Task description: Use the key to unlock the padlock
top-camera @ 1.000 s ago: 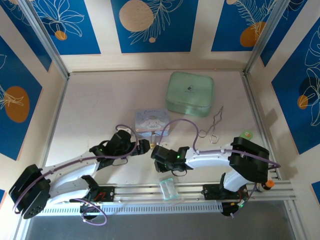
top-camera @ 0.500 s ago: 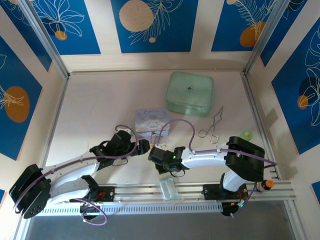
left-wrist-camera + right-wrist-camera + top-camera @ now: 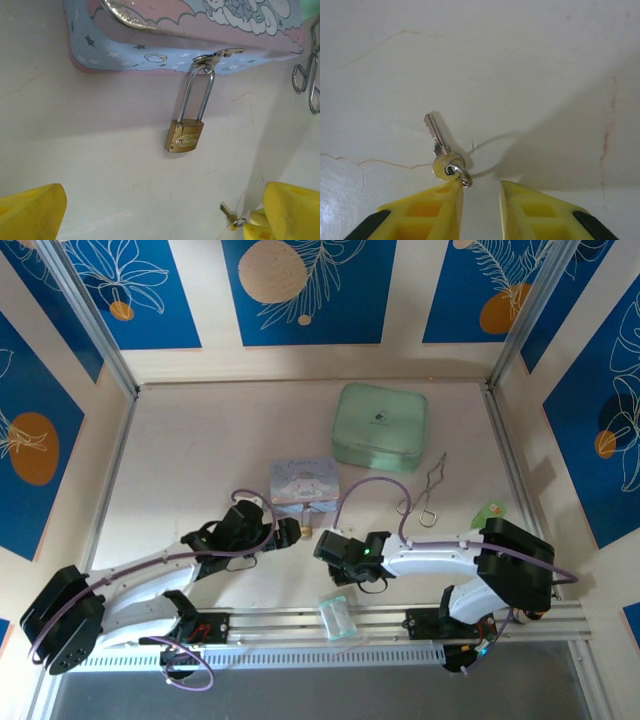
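your left arm (image 3: 150, 575) lies low with its elbow bent, jaws released wide toward the padlock (image 3: 184, 140), hooked on the tin (image 3: 150, 55) mid-worktop (image 3: 200, 440), nearer the near edge. your right arm (image 3: 440, 550) reaches leftward, jaws narrowly parted, grasping nothing. the key (image 3: 440, 147) lies flat, its ring at one fingertip (image 3: 435, 205).

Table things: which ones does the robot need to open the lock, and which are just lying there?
For the job:
small brass padlock with silver shackle
tiny silver metal key on a ring

Just lying about:
pastel cartoon tin the padlock hangs from
mint-green rounded case
silver wire tongs
clear plastic packet
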